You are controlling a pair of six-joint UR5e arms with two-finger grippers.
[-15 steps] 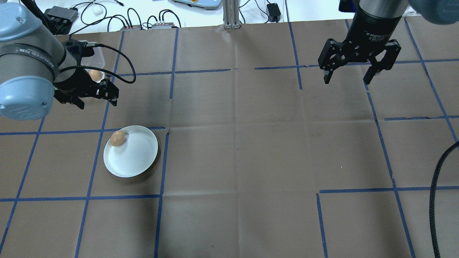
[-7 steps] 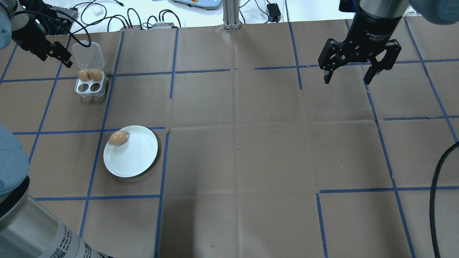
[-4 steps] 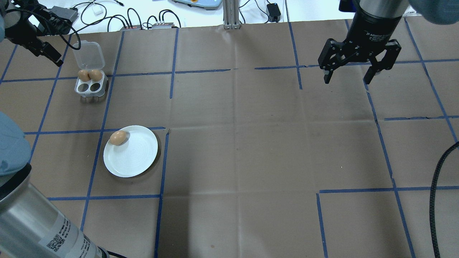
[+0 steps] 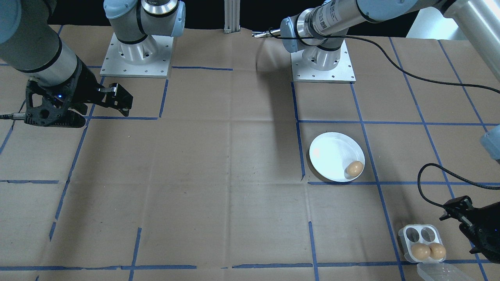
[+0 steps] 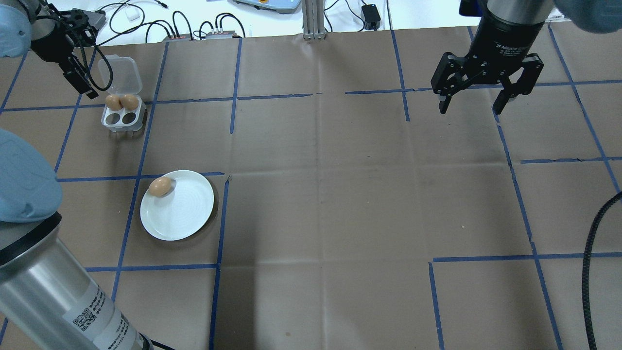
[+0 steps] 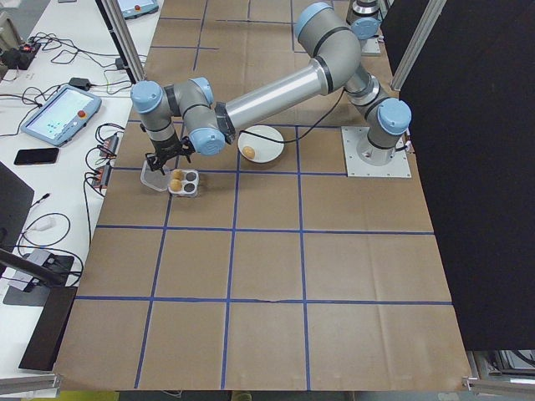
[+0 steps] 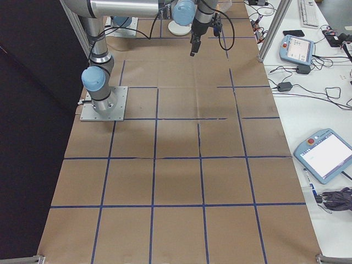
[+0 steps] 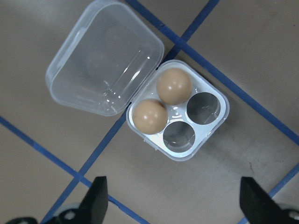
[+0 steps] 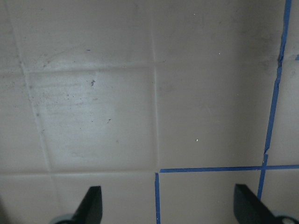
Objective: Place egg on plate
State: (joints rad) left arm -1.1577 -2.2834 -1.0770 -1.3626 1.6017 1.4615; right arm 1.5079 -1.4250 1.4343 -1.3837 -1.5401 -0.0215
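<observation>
front view: plate (image 4: 332,154) holds one egg (image 4: 354,168) right at its rim; egg tray (image 4: 422,242) well apart, two eggs (image 4: 429,251) in its cups, two cups bare. Left end effector (image 4: 474,226) just beside the tray, partly cut off, spread not readable here. Right end effector (image 4: 84,103) far off, nothing in it.
overhead view: plate egg (image 5: 160,186) sits on the sloped edge of the plate (image 5: 182,214). Risk: any knock to the plate could roll it onto the counter (image 5: 320,194). Left end effector (image 5: 77,73) hangs beside the open lid (image 5: 120,73). Right end effector (image 5: 488,90) fingers spread, empty.
left side view: near arm reaches over the tray (image 6: 184,181); plate (image 6: 266,144) beyond it. Too small to judge the grip.
right side view: near arm's end effector (image 7: 196,41) points down over bare counter, idle; not a likely hazard.
left wrist view: fingertips (image 8: 96,198) spread wide, empty, tray (image 8: 180,109) not between them. Two tray eggs (image 8: 174,86) touch each other. Risk: a finger coming down could hit the neighbour egg or the thin lid (image 8: 105,58) and drag the light tray; a hard squeeze could crack the shell.
right wrist view: fingertips (image 9: 91,205) apart, only counter (image 9: 140,93) below.
task status: judged that one egg is placed and the approach for the next pick is under way.
</observation>
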